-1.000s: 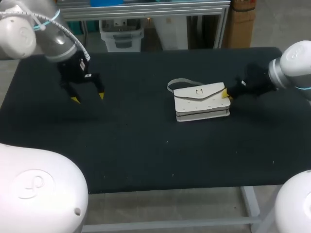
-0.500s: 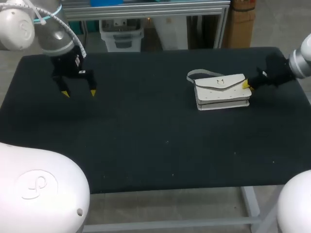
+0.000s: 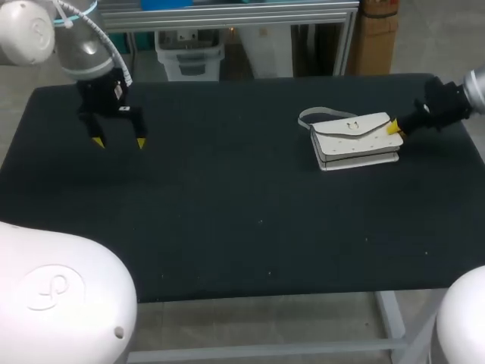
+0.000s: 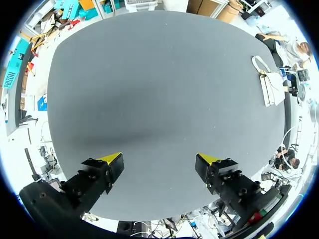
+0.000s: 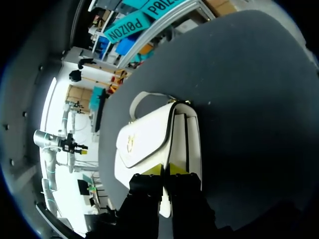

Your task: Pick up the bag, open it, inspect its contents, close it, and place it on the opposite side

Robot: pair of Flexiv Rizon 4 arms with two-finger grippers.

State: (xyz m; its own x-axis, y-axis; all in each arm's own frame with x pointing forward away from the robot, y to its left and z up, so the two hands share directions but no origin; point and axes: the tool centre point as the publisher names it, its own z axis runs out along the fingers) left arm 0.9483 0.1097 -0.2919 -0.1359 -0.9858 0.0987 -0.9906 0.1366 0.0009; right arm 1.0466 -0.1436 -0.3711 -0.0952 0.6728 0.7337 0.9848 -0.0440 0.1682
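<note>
Black table (image 3: 227, 227) bears the bag (image 3: 356, 142), your right gripper (image 3: 395, 129) clamping its end. Left gripper (image 3: 118, 142) gapes; right one's release likely next

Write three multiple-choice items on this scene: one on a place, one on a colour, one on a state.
1. Where on the table is the bag?
A. at its left edge
B. in its middle
C. on its right part

2. What colour is the bag?
A. black
B. white
C. red

3. How is the left pincer?
A. open, holding nothing
B. shut on the bag
C. shut on a strap

Key: 1 C, it lies at the right pincer; 2 B, pale against the dark table; 3 A, it gapes over bare table.
</note>
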